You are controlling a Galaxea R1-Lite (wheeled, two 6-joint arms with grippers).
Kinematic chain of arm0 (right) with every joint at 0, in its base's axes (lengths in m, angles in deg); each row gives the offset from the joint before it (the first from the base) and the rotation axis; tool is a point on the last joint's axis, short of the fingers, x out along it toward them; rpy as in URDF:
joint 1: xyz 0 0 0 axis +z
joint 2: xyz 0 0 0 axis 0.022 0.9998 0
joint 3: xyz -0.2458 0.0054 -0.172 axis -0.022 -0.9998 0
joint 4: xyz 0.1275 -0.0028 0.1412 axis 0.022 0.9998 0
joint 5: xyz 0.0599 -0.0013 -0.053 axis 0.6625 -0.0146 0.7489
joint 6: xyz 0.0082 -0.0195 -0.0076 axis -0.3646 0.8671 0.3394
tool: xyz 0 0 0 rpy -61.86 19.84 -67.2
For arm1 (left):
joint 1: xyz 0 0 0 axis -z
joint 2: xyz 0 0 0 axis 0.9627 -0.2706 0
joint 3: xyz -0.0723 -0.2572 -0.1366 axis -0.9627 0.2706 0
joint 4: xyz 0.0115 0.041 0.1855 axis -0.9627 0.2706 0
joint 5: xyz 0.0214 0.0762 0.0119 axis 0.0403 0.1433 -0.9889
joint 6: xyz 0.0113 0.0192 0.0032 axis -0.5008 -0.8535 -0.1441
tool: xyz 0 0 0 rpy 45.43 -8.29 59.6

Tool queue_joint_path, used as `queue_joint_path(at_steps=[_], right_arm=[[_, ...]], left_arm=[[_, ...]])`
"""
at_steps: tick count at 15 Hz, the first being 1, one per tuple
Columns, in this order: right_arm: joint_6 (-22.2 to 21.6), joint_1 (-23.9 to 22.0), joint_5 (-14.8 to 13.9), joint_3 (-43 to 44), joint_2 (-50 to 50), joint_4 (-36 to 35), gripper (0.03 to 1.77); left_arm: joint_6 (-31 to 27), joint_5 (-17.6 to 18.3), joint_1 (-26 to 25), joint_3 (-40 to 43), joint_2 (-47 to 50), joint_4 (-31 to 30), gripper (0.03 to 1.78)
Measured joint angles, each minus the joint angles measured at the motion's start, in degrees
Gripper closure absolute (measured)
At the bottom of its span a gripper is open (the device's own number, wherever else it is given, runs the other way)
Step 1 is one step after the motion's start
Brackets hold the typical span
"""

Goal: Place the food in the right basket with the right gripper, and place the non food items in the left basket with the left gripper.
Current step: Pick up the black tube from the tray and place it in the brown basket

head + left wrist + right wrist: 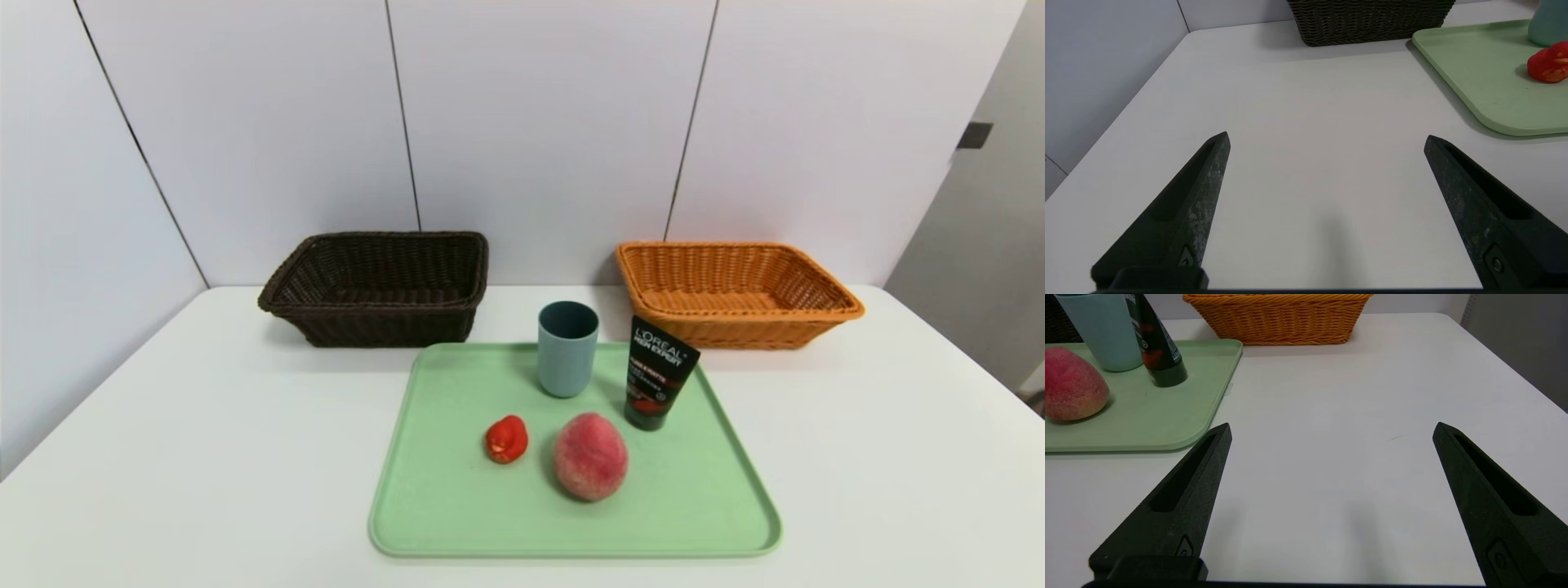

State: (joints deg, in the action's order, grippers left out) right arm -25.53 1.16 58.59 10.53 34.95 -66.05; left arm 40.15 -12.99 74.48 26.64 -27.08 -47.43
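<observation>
1. The left end effector point(1327, 139) hangs low over the bare worktop point(1306, 122), its two black fingers point(1200, 192) spread wide with nothing between them.
2. The right end effector point(1331, 428) hangs over the worktop on the other side, also spread wide and empty.
3. Neither end effector appears in the head view; both are at the near side of the worktop, apart from every item.
4. A green tray point(457, 514) lies in the middle of the worktop and carries four things.
5. The peach point(590, 456) lies near the tray's front, ahead of the right end effector and toward the left side from it.
6. The red toy point(506, 439) sits just beside the peach, on its left; it is ahead of the left end effector and to its right.
7. The cup point(567, 349) stands upright at the back of the tray.
8. The black tube point(655, 373) stands on its cap just right of the cup, leaning a little.
9. The dark basket point(375, 287) stands behind the tray at the left, ahead of the left end effector.
10. The orange basket point(735, 292) stands behind the tray at the right, ahead of the right end effector.
</observation>
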Motion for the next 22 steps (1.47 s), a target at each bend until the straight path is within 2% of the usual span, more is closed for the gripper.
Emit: queue_joint_path(at_steps=[3, 5, 10, 14, 17, 19, 22], right_arm=[[1.5, 0.0, 0.4, 0.9, 0.0, 0.7, 0.1], [1.6, 0.0, 1.1, 6.3, 1.3, 2.4, 0.1], [1.6, 0.8, 5.8, 32.8, 14.0, 12.1, 0.1], [1.5, 1.0, 9.1, 58.5, 26.1, 26.3, 0.1], [1.3, 1.1, 12.3, 76.1, 37.3, 36.9, 0.1], [1.5, 1.1, 14.3, 83.0, 44.5, 41.1, 0.1], [1.0, 1.1, 14.8, 86.6, 52.6, 42.4, 0.1]], left_arm=[[1.8, -0.9, 0.0, -0.1, 0.0, 0.1, 0.12], [1.9, -0.5, 0.0, -4.3, -0.1, 2.4, 0.12], [2.0, 1.9, 0.0, -28.1, -6.0, 17.3, 0.12], [2.6, 3.0, 0.0, -48.5, -19.7, 21.7, 0.12], [2.8, 5.2, 0.1, -60.2, -28.6, 27.9, 0.12], [2.8, 6.0, 0.1, -65.7, -33.9, 31.1, 0.12], [2.7, 6.4, 0.2, -68.5, -39.4, 31.9, 0.12]])
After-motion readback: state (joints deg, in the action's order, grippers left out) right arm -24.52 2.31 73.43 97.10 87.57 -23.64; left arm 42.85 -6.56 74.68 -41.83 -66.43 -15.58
